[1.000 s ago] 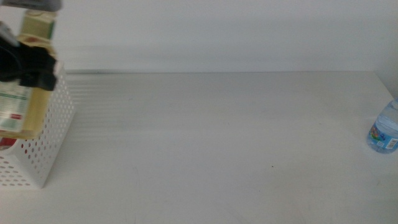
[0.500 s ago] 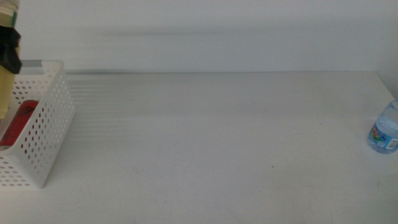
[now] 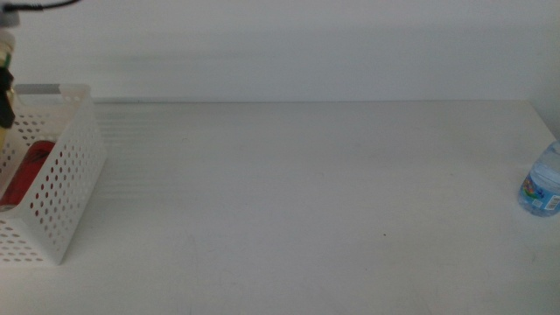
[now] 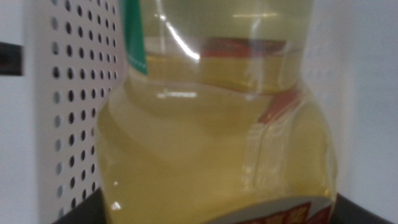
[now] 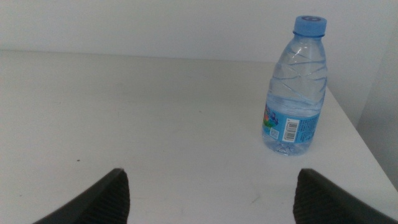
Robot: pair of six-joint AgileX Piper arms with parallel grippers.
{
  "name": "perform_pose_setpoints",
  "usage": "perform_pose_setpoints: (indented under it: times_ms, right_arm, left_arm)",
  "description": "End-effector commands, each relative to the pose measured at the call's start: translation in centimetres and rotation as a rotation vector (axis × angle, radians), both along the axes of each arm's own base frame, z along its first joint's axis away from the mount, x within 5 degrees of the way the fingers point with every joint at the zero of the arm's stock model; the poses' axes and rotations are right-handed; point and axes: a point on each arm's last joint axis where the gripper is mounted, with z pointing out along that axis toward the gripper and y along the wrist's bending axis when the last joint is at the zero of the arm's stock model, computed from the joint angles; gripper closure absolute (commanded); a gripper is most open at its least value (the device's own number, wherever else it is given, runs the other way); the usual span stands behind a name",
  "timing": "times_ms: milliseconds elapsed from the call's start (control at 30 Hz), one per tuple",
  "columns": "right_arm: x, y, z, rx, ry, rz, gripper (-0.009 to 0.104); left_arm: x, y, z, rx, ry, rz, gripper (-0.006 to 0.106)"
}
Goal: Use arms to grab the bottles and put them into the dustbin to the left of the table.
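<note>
The yellow-liquid bottle (image 4: 217, 137) fills the left wrist view, and my left gripper (image 4: 214, 216) is shut on it, its dark jaws showing at both lower corners. Right beside the bottle is the perforated wall of the dustbin (image 4: 74, 93). In the middle view only a sliver of that gripper (image 3: 4, 92) shows at the left edge, above the white dustbin (image 3: 66, 184), which holds a red can (image 3: 24, 173). A clear blue-capped water bottle (image 3: 542, 182) stands upright at the table's right edge. My right gripper (image 5: 211, 208) is open, low over the table, short of that water bottle (image 5: 295, 87).
The white table (image 3: 306, 201) stretches between the dustbin and the water bottle. Its right edge (image 5: 357, 130) drops off just past the bottle. A plain white wall runs along the back.
My left gripper has carried the yellow bottle further left over the dustbin, almost out of the middle view. The red can inside now shows. The water bottle has not moved.
</note>
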Motion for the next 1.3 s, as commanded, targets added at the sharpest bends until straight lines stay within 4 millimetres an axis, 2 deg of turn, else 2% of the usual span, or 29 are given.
perform_pose_setpoints:
  times_ms: [0, 233, 433, 733, 833, 933, 1033, 1133, 1267]
  right_arm:
    - [-0.1, 0.0, 1.1, -0.017, -0.107, -0.004, 0.016]
    - [-0.1, 0.0, 1.1, -0.017, -0.107, -0.004, 0.016]
    - [-0.1, 0.0, 1.1, -0.017, -0.107, -0.004, 0.016]
    - [-0.1, 0.0, 1.1, -0.017, -0.107, -0.004, 0.016]
    - [-0.1, 0.0, 1.1, -0.017, -0.107, -0.004, 0.016]
    - [-0.1, 0.0, 1.1, -0.017, -0.107, -0.004, 0.016]
    - [-0.1, 0.0, 1.1, -0.017, -0.107, -0.004, 0.016]
    - [-0.1, 0.0, 1.1, -0.017, -0.107, -0.004, 0.016]
    - [-0.1, 0.0, 1.1, -0.017, -0.107, -0.004, 0.016]
  left_arm:
    - [-0.7, -0.2, 2.2, -0.008, -0.037, 0.000, 0.106]
    - [0.6, 0.3, -0.6, -0.017, 0.045, 0.002, 0.106]
    - [0.3, 0.6, -2.6, -0.002, 0.117, 0.010, 0.106]
    - [0.8, 0.8, -4.4, -0.004, 0.118, 0.012, 0.105]
    - [1.2, 0.9, -5.4, -0.011, 0.139, 0.013, 0.102]
    - [1.5, 1.0, -6.3, -0.018, 0.162, 0.012, 0.093]
    - [1.8, 1.0, -7.0, -0.021, 0.173, 0.010, 0.080]
    - [2.0, 0.9, -7.2, -0.034, 0.170, 0.011, 0.060]
    - [2.1, 0.8, -7.2, -0.051, 0.161, 0.012, 0.025]
